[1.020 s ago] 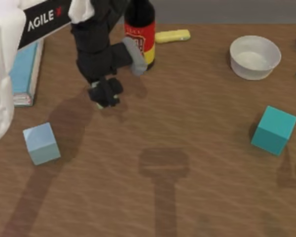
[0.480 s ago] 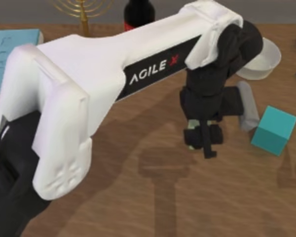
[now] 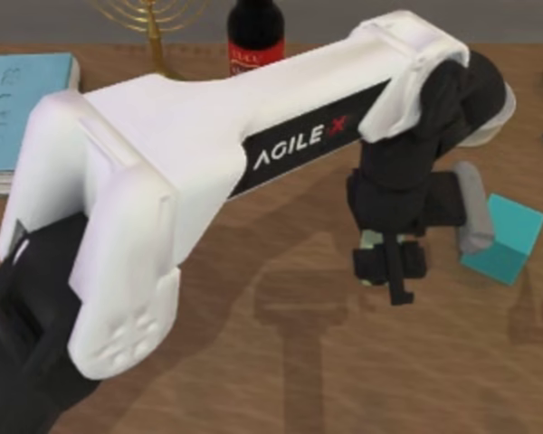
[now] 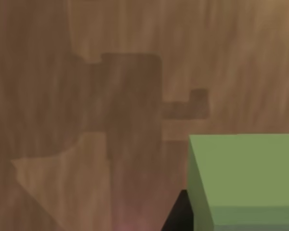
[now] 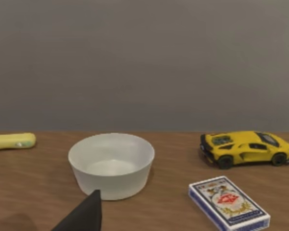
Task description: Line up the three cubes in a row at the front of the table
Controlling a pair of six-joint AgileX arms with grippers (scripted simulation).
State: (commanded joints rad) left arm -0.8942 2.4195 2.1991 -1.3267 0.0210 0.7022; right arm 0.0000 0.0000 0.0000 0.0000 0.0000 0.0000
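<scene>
Reaching across the table (image 3: 253, 380) from the left, the left arm (image 3: 208, 163) spans most of the top view, its white links hiding the sky-blue cube wherever it lies. At the far left a pale blue book (image 3: 18, 108) lies behind the arm, with a gold candle holder (image 3: 154, 23) and a dark bottle (image 3: 255, 36) along the back edge.

The left gripper (image 3: 387, 264) hangs right of centre, pointed down, its jaws clenched on the green cube (image 4: 245, 180). From above, only a pale sliver of that cube shows between the black fingers (image 3: 400, 271); in the left wrist view its top face fills the near corner, with one dark finger edge beside it. Whether the cube rests on the wood or hangs above it cannot be told. The gripper's shadow falls on the grain beyond the jaws.

Just right of the jaws sits the teal cube (image 3: 509, 237), partly covered by a grey piece on the wrist, apart from the green one. Behind the gripper, the white bowl (image 5: 111, 163) is mostly hidden from above by the wrist.

The right arm is out of the top view; its wrist camera faces the bowl, a yellow bar (image 5: 12, 141), a yellow toy car (image 5: 248, 148) and a card box (image 5: 229, 202). One dark fingertip (image 5: 84, 215) shows, so I cannot tell how its jaws stand.
</scene>
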